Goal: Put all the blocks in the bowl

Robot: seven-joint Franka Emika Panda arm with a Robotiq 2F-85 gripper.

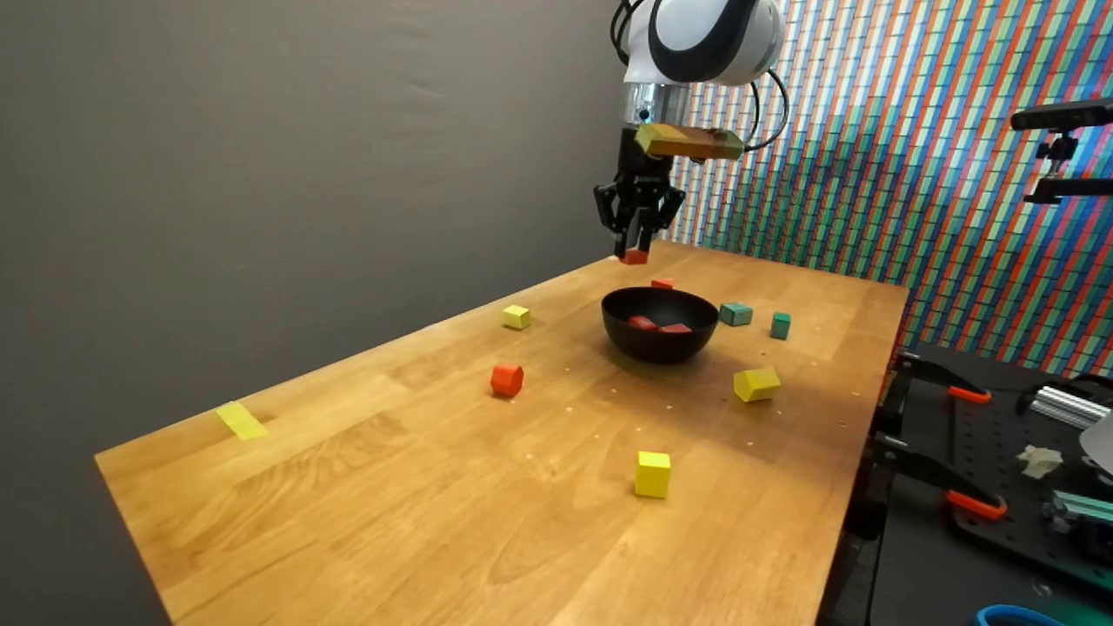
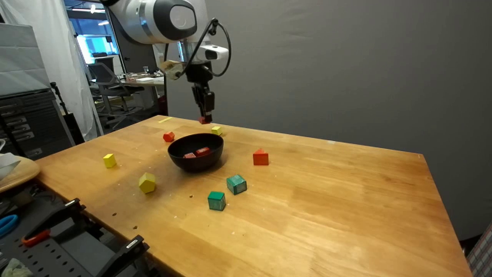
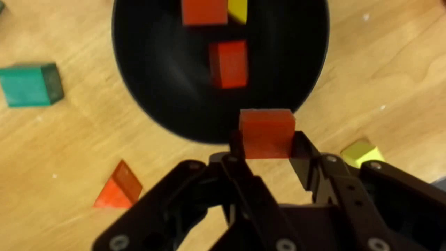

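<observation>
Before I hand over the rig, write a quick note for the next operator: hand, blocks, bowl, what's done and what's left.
Hand: shut on a red block, held in the air near the bowl; I can't tell whether it is fully over the opening.
Bowl: upright on the table.
Done: at least three are in the bowl, two red blocks and a yellow block.
Left: the held one, plus seven on the table: three yellow blocks, two teal blocks, a triangular red block and a many-sided red block.
</observation>
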